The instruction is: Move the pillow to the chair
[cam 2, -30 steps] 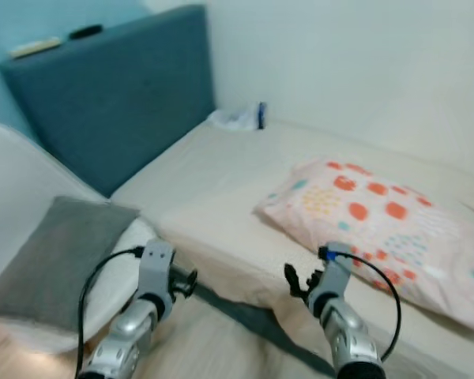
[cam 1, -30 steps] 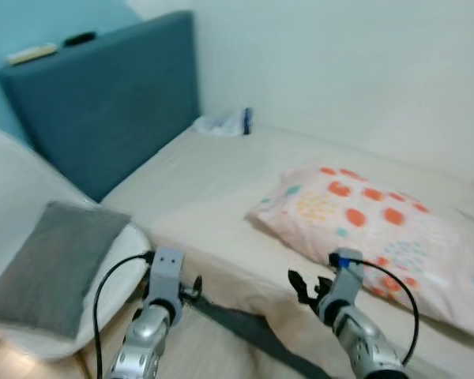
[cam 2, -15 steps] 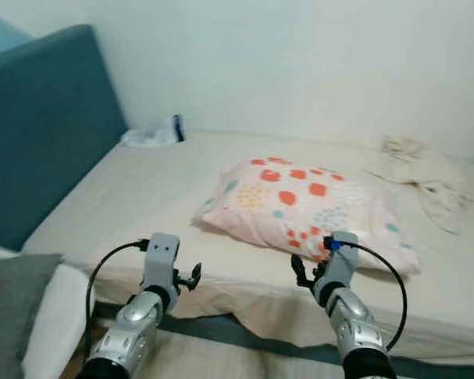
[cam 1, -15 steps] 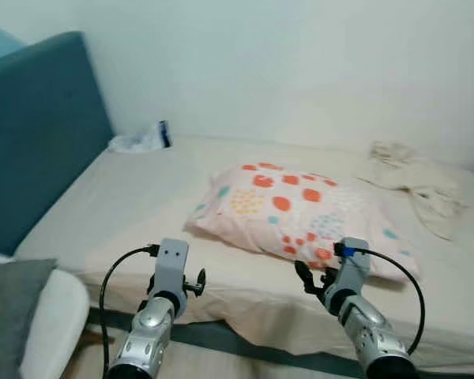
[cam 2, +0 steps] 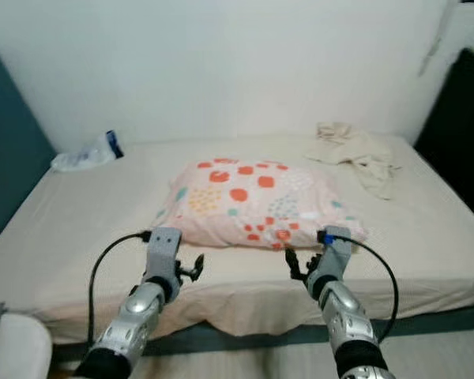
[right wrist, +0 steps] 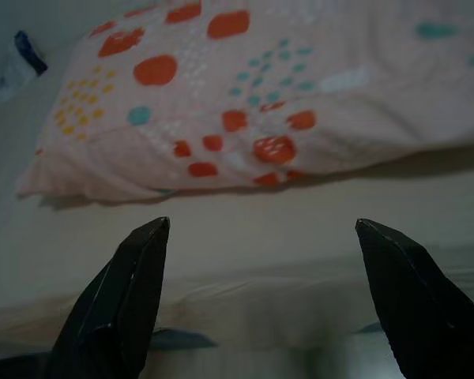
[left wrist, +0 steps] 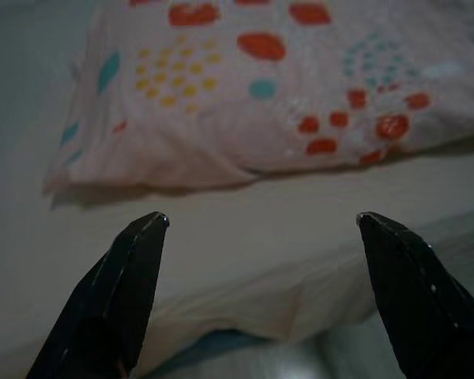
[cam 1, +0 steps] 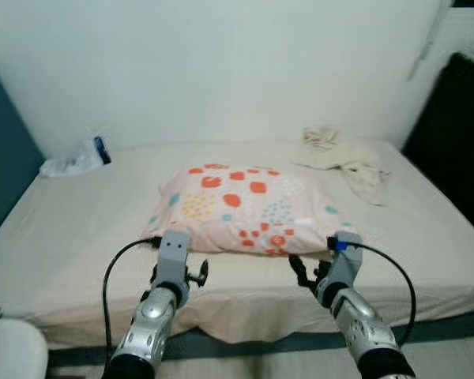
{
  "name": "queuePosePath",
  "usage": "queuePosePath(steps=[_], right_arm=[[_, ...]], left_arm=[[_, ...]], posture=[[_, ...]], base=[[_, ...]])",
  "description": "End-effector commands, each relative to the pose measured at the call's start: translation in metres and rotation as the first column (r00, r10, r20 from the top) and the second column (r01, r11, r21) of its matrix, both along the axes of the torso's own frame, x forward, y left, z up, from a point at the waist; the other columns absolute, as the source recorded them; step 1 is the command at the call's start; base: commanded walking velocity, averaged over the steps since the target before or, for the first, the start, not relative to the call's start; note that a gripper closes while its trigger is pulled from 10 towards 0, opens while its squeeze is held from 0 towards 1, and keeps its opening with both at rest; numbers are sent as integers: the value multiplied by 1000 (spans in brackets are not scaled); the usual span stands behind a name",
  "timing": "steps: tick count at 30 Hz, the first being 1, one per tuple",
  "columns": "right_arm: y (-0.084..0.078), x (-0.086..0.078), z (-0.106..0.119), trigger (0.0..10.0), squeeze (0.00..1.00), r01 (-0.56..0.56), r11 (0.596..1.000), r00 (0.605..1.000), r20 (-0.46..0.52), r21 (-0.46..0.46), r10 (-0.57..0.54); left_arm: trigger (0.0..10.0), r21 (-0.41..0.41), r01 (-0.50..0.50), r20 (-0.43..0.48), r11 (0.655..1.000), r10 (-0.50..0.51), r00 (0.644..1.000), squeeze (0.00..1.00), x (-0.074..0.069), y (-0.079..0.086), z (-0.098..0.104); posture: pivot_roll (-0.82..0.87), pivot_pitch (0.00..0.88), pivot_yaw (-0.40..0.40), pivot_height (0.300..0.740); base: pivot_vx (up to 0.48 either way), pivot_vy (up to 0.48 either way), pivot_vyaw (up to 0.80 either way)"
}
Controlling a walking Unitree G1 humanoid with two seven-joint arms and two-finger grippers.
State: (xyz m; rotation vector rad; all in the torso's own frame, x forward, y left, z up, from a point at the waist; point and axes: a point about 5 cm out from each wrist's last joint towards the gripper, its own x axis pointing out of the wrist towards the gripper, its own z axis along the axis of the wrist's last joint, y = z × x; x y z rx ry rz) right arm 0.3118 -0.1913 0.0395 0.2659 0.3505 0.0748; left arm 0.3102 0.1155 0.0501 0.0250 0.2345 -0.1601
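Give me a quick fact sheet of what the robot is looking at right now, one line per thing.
Pillow: pink with orange and teal spots, lying flat in the middle of the bed.
Bed: beige sheet, against a white wall.
Crumpled cloth: far right part of the bed.
Plastic bag: far left corner of the bed.
Left gripper: open, near the bed edge, facing the pillow, not touching.
Right gripper: open, likewise short of the pillow.
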Motion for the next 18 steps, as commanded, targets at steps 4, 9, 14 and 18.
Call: queuePosePath(steps=[4,9,14,18], right_arm=[[16,-2,-6,10000,0,-45,999,999,-17,-11,45],[19,4,0,10000,0,-44,999,999,10,-23,44],[24,5,-1,10000,0,-52,998,999,11,-32,52],[34,4,-2,10000,0,-94,994,995,8,-47,95]], left_arm=[[10000,14,-10,-23,1000,11,1000,0,-1,8,-5],[10000,21,-9,-21,1000,9,1000,0,0,9,-4],[10000,28,-8,-18,1000,9,1000,0,1,10,-2],[10000,31,-12,-16,999,12,1000,0,3,11,-1]], posture=[[-91,11,60,740],[-88,12,63,740],[-69,16,58,740],[-73,21,50,740]], base=[[0,0,-763],[0,0,-458],[0,0,0],[0,0,0]])
